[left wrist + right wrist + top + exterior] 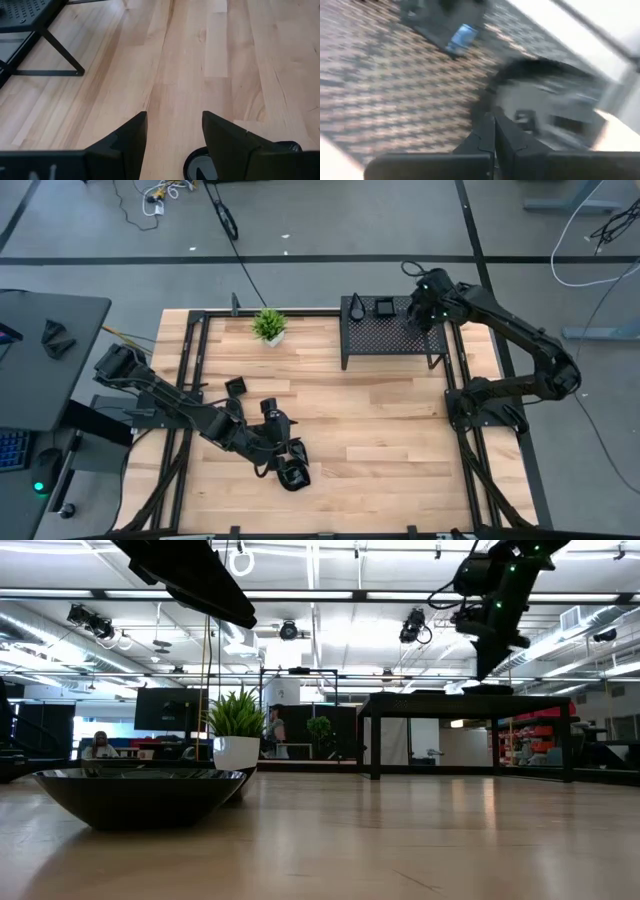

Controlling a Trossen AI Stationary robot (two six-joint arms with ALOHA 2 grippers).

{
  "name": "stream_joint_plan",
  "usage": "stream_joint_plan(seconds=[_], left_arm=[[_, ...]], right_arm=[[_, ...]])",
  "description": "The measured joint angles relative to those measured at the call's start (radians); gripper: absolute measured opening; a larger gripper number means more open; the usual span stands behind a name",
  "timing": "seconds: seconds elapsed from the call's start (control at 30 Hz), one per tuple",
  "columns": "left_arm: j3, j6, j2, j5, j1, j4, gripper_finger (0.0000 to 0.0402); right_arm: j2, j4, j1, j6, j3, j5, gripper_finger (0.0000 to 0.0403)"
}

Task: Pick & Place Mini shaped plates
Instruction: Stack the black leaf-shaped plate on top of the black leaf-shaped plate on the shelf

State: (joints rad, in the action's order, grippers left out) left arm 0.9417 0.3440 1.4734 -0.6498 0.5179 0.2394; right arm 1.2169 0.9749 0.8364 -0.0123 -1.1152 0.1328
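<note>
1. Nearest the low cam sits one mini plate [140, 795], a glossy black shallow dish w/ a thin upturned rim, flat on the table [400, 850]. We judge it stiff, light, brittle if dropped, slick from the glaze.
2. Best hold, we reckon: pinch across the rim, one finger inside, one outside. The bowl's belly would prob slip.
3. From above, our left gripper [290, 463] is well above the table's front-middle, fingers spread, nothing between them. A dark plate [294, 476] lies right under it. The left wrist cam shows its rim [200, 162] peeking beside one finger [227, 142].
4. Another small plate [236, 386] sits apart, toward the left edge, near the arm's elbow.
5. More plates on the rack [392, 330]: a dark teardrop and a dark square near its back edge.
6. Right gripper [428, 308] hovers over the rack's right end, fingers pressed together, holding nothing we can see. Right wrist view is too smeared to say more.
7. In the way: potted plant [268, 326] stands left of the rack, well off the left arm's spot. Rack legs [60, 52] are the nearer hazard on any carry toward the shelf.
</note>
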Motion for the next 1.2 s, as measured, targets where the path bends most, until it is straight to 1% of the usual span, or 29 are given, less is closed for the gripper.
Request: stream_joint_plan(seconds=[0.07,0.1,0.27,0.37,0.47,0.53,0.73,0.9,0.97,1.1,1.2], left_arm=[[0.000,0.000,0.000,0.000,-0.001,-0.001,0.0195],[0.000,0.000,0.000,0.000,-0.003,-0.002,0.0195],[0.000,0.000,0.000,0.000,-0.011,-0.002,0.0195],[0.000,0.000,0.000,0.000,-0.011,-0.002,0.0195],[0.000,0.000,0.000,0.000,-0.011,-0.003,0.0195],[0.000,0.000,0.000,0.000,-0.011,-0.003,0.0195],[0.000,0.000,0.000,0.000,-0.011,-0.003,0.0195],[0.000,0.000,0.000,0.000,-0.011,-0.003,0.0195],[0.000,-0.011,0.000,0.000,-0.013,-0.003,0.0195],[0.000,-0.013,0.000,0.000,-0.023,-0.007,0.0195],[0.000,-0.014,0.000,0.000,-0.029,-0.012,0.0195]], right_arm=[[0.003,-0.037,-0.015,-0.031,0.000,-0.083,0.0004],[0.007,-0.053,-0.025,-0.040,0.000,-0.095,0.0004],[0.049,-0.052,-0.053,-0.061,0.000,-0.097,0.0003],[0.053,-0.012,-0.053,-0.084,0.000,-0.061,0.0003],[0.033,0.041,-0.053,-0.108,0.000,0.015,0.0003],[0.019,0.070,-0.053,-0.112,0.000,0.046,0.0003],[-0.042,0.125,-0.053,-0.140,-0.001,0.069,0.0002],[-0.097,0.110,-0.070,-0.108,-0.001,0.046,0.0002],[-0.105,0.109,-0.073,-0.116,-0.001,0.054,0.0003],[-0.084,0.072,-0.061,-0.171,-0.001,0.186,0.0011],[-0.042,-0.003,-0.039,-0.190,-0.001,0.214,0.0009]])
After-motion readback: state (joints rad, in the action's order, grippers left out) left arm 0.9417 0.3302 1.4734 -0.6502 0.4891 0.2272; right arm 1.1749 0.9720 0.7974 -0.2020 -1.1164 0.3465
